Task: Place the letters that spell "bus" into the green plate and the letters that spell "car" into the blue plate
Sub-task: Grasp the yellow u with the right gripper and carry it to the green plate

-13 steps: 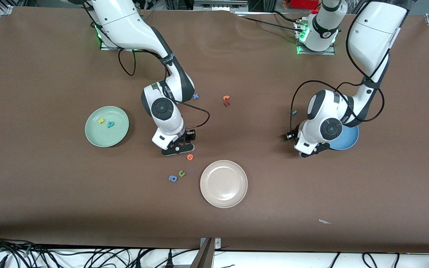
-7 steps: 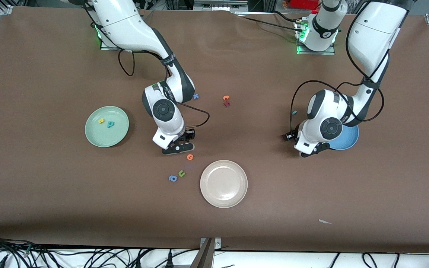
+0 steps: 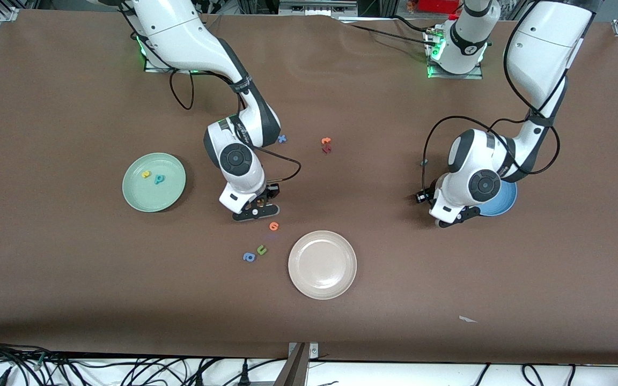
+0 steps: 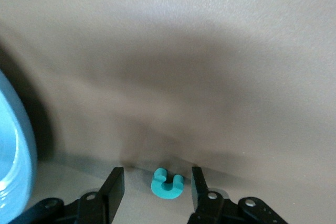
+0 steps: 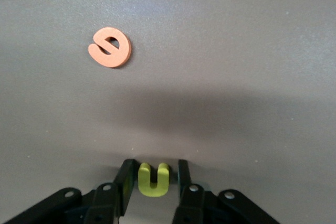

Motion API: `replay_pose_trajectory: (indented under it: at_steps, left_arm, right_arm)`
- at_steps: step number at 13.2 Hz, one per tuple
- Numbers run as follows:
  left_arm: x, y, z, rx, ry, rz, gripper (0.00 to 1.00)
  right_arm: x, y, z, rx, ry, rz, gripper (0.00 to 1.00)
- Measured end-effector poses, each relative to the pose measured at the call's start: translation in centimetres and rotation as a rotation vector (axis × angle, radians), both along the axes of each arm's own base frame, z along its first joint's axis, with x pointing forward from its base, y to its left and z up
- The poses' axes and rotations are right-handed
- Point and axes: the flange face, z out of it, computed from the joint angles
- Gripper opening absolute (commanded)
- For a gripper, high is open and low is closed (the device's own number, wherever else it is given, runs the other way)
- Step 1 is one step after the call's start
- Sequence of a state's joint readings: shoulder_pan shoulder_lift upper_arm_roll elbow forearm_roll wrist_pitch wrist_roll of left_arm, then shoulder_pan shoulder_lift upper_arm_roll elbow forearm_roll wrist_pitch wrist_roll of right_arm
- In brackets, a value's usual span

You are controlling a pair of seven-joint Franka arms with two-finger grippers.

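Low over the table, between the green plate (image 3: 154,182) and the cream plate, my right gripper (image 3: 255,213) (image 5: 155,167) has its fingers drawn in close around the yellow "u" (image 5: 153,179). A thin gap still shows on each side. The green plate holds a yellow letter (image 3: 146,174) and a cyan letter (image 3: 159,179). My left gripper (image 3: 448,221) (image 4: 157,174) stands open beside the blue plate (image 3: 505,201) (image 4: 13,150). The cyan "c" (image 4: 167,184) lies flat between its fingers, untouched. The left arm covers much of the blue plate. The dark-teal "r" (image 3: 424,161) lies by that arm.
An orange letter (image 3: 273,226) (image 5: 109,48) lies just off the right gripper. A green "u" (image 3: 261,250) and a blue "a" (image 3: 248,257) lie beside the cream plate (image 3: 322,264). A blue letter (image 3: 282,139) and orange and red letters (image 3: 326,145) lie nearer the bases.
The right gripper's fingers have closed in around the yellow "u". The left arm has shifted slightly toward its own end of the table.
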State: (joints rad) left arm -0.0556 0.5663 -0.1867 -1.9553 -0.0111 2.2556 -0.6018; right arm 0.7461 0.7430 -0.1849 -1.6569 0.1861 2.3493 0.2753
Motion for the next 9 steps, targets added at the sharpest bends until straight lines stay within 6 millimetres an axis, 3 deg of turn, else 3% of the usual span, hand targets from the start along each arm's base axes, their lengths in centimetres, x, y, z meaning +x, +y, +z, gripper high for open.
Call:
replay_pose_trajectory:
  at_steps: [2,6,7,9]
  left_arm:
    - [0.1,-0.1,0.4,-0.002,-0.008,-0.002,0.59]
    - [0.0,-0.4,0.5,-0.005,-0.009,-0.008,0.56]
    - [-0.2,-0.4,0.4,-0.006,-0.007,-0.014,0.56]
    - [-0.5,-0.4,-0.1,-0.014,-0.015,-0.038,0.56]
  right_arm:
    - [0.0,0.0,0.1,0.001,-0.001,-0.001,0.06]
    - [0.4,-0.2,0.6,0.002,-0.01,-0.002,0.09]
    - [0.9,-0.8,1.1,-0.004,-0.013,0.003,0.15]
    - [2.5,-3.7,3.3,-0.033,-0.006,0.048,0.11]
